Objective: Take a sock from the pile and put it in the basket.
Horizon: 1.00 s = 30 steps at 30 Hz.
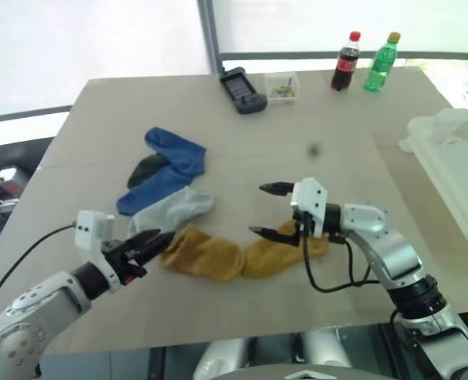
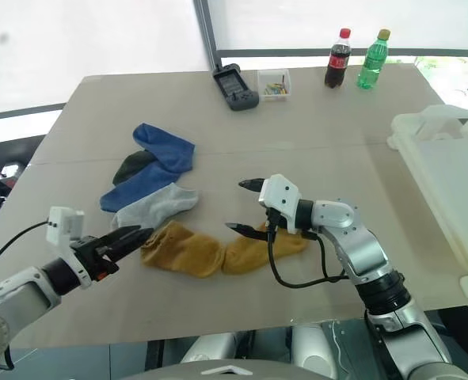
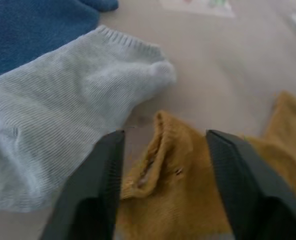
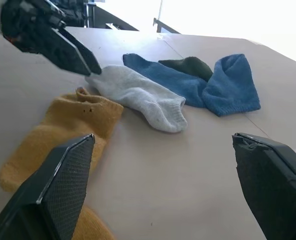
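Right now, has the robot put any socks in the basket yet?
Not that I can see. All the socks still lie on the table. The left gripper is open, its fingers on either side of the cuff of a mustard-yellow sock, not pinching it. The right gripper is open and empty. Grabbing, lifting and carrying to the basket are left.

Left gripper (image 3: 163, 175) jaws apart, nothing between them but the cuff edge of a mustard sock (image 3: 178, 195) lying on the table (image 3: 228, 65). The cuff is puckered up between the fingers (image 3: 95, 185). Grey sock (image 3: 62, 120) just beside it, blue sock (image 3: 32, 25) beyond, touching the grey.
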### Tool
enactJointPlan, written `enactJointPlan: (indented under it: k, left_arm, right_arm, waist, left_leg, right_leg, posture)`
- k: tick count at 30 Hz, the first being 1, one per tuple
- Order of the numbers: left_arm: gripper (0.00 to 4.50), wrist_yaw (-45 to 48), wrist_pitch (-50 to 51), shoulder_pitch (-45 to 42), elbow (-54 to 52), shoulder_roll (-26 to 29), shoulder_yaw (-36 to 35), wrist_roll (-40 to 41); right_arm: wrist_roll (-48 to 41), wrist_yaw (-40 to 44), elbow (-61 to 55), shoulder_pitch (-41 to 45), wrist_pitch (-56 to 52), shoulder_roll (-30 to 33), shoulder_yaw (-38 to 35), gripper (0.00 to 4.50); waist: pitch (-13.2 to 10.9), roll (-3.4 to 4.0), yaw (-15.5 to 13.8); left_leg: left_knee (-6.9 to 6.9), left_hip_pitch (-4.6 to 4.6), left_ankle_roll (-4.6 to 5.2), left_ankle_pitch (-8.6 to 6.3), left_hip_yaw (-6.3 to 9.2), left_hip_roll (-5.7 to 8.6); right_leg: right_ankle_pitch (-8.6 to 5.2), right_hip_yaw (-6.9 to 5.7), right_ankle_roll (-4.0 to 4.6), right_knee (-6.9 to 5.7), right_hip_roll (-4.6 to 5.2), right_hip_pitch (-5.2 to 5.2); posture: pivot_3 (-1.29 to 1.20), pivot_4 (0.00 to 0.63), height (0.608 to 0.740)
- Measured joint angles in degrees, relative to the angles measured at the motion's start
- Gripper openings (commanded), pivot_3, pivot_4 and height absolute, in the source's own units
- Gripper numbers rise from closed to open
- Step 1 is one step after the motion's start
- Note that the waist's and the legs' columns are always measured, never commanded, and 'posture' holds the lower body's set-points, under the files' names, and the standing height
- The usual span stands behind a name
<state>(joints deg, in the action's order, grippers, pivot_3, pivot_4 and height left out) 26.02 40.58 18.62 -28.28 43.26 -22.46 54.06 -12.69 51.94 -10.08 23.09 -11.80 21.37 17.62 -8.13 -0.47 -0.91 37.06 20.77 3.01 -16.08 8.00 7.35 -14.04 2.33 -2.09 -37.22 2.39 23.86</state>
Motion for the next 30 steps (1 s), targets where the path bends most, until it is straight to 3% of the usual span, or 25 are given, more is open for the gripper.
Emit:
enactJointPlan:
  k: [1,6,9,10,11,15,18,19,20,25,28,30]
  left_arm:
    - [4.36,0.28,-0.27,-0.15,0.01,-0.11,0.82,-1.01]
    - [4.36,1.59,-4.80,-1.66,2.05,-0.22,8.09,-13.33]
    - [4.36,2.69,-6.01,-2.52,2.47,-0.16,9.42,-16.26]
    - [3.96,3.30,-6.23,-2.90,2.71,-0.17,9.68,-17.38]
    - [3.96,3.81,-6.31,-3.10,2.87,-0.24,9.72,-17.88]
    - [2.50,3.96,-4.05,-5.25,4.05,-2.60,9.53,-16.64]
    - [0.87,4.17,1.19,-6.98,4.01,-4.51,9.06,-11.17]
    - [0.87,4.19,1.35,-6.98,4.01,-4.53,9.04,-11.02]
    - [0.18,4.20,2.45,-7.22,3.98,-4.55,8.81,-10.19]
    - [0.05,3.86,4.85,-7.89,1.96,-4.97,8.01,-8.33]
    - [0.05,1.71,7.73,-8.31,1.88,-7.93,4.85,-2.63]
    - [0.05,-1.69,11.60,-9.11,2.07,-9.18,0.56,5.85]
  right_arm:
    - [0.01,-0.05,0.00,0.00,0.00,-0.03,0.00,4.50]
    - [0.34,-1.06,-0.22,-0.72,-0.08,0.17,-0.09,4.50]
    - [0.44,-1.26,-0.36,-1.04,-0.16,0.24,-0.09,4.50]
    - [0.46,-1.32,-0.62,-1.24,-0.20,0.24,-0.09,4.50]
    - [0.47,-1.35,-0.77,-1.35,-0.22,0.25,-0.09,4.50]
    - [0.56,-1.83,-1.23,-1.60,-0.37,0.32,-0.11,4.50]
    - [0.73,-2.36,-1.27,-1.61,-0.38,0.41,-0.18,4.50]
    - [0.73,-2.37,-1.27,-1.61,-0.38,0.41,-0.18,4.50]
    - [0.76,-2.43,-1.26,-1.61,-0.38,0.49,-0.23,4.50]
    - [0.89,-2.52,-1.26,-1.61,-0.37,0.63,-0.32,4.50]
    - [0.93,-2.59,-1.26,-1.61,-0.37,0.65,-0.38,4.50]
    - [0.94,-2.66,-1.26,-1.61,-0.36,0.68,-0.52,4.50]
  waist:
    - [0.00,0.00,0.03]
    - [-0.01,0.02,0.12]
    - [-0.02,0.04,0.12]
    - [-0.01,0.03,0.08]
    - [-0.01,0.03,0.08]
    - [-0.01,0.02,0.06]
    - [-0.01,0.02,0.16]
    - [-0.01,0.02,0.17]
    - [-0.01,0.02,0.25]
    - [-0.01,0.02,0.18]
    - [-0.01,0.01,0.19]
    - [-0.02,-0.01,0.17]
  left_leg:
    - [0.00,0.00,0.00,0.00,0.00,0.00]
    - [-0.03,-0.02,0.00,0.00,0.01,0.00]
    - [-0.03,-0.02,0.00,0.00,0.01,0.00]
    - [-0.03,-0.02,0.00,0.00,0.02,0.00]
    - [-0.03,-0.02,0.00,0.00,0.02,0.00]
    - [0.01,-0.02,0.01,0.00,0.04,0.00]
    - [0.02,-0.01,0.20,0.11,0.04,0.00]
    - [0.02,-0.01,0.21,0.11,0.05,0.00]
    - [0.01,0.00,0.22,0.12,0.05,0.00]
    - [0.01,0.01,0.22,0.12,0.05,0.00]
    - [0.03,0.01,0.22,0.12,0.05,0.00]
    - [0.04,0.01,0.23,0.13,0.08,-0.01]
  right_leg:
    - [0.00,0.00,0.00,0.00,0.00,-0.01]
    - [0.00,0.00,0.00,-0.01,-0.01,0.03]
    - [0.00,0.00,0.00,-0.04,-0.01,0.02]
    - [0.00,-0.01,0.00,-0.05,-0.01,0.02]
    - [0.00,-0.01,0.00,-0.05,0.00,0.02]
    - [0.01,-0.05,-0.01,-0.07,0.01,0.00]
    - [0.01,-0.04,-0.01,-0.07,-0.01,0.02]
    - [0.01,-0.04,-0.01,-0.07,-0.01,0.02]
    - [0.01,-0.03,-0.01,-0.07,-0.02,0.03]
    - [0.01,-0.03,-0.01,-0.05,-0.01,0.03]
    - [0.01,-0.04,-0.01,-0.07,-0.02,0.04]
    - [0.01,-0.05,-0.01,-0.11,-0.02,0.05]
  posture:
    - [0.00,0.150,0.740]
    - [0.00,0.150,0.740]
    - [0.00,0.150,0.740]
    - [0.00,0.150,0.740]
    - [0.00,0.150,0.740]
    - [0.00,0.150,0.740]
    - [0.00,0.150,0.740]
    - [0.00,0.150,0.740]
    - [0.00,0.150,0.740]
    - [0.00,0.150,0.740]
    - [0.00,0.150,0.740]
    - [0.00,0.150,0.740]
